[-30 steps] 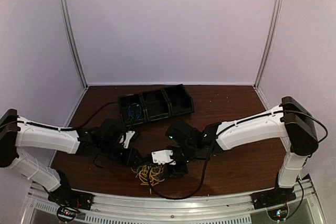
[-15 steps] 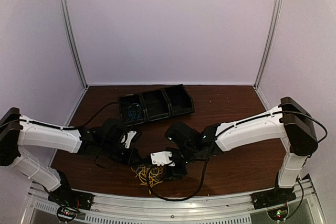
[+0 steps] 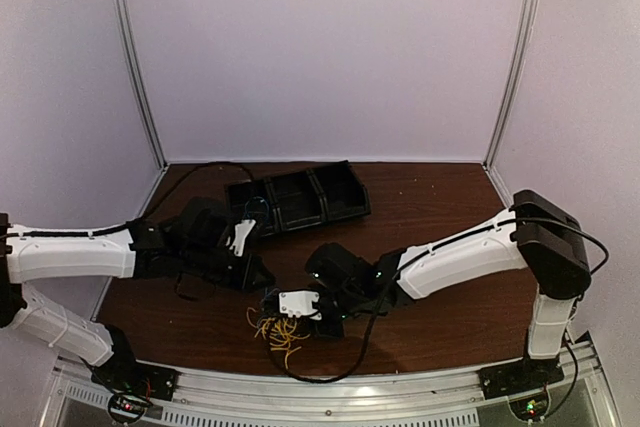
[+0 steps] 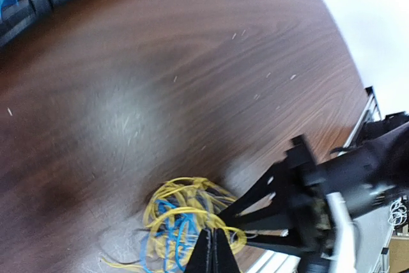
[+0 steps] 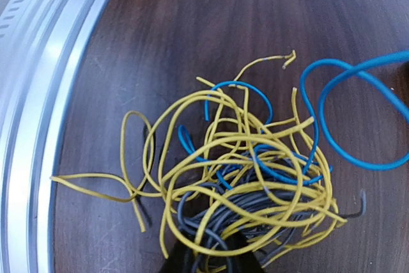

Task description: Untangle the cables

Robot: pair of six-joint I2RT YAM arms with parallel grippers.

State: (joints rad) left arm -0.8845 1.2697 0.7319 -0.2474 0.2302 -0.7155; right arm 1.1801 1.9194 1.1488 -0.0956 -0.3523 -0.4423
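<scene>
The cables [image 3: 280, 327] lie as one tangled bundle of yellow, blue and grey wire near the table's front edge. The right wrist view shows the cables [image 5: 249, 177] close up, with a big blue loop [image 5: 358, 113] running off to the right. My right gripper [image 5: 214, 257] has its fingers closed round bunched grey and yellow strands at the bundle's near side; from above, the right gripper [image 3: 290, 315] sits on the bundle. My left gripper [image 4: 214, 233] is shut above the cables [image 4: 185, 222]. Blue strands pass under its tips; I cannot tell if one is pinched.
A black tray [image 3: 300, 197] with three compartments stands behind the arms, a blue wire [image 3: 255, 212] in its left compartment. A metal rail [image 5: 38, 94] borders the table just beside the bundle. Thick black arm cables loop near both arms.
My left gripper has shut and drawn back up. The right gripper has slid left onto the bundle and its fingers have narrowed round the strands.
</scene>
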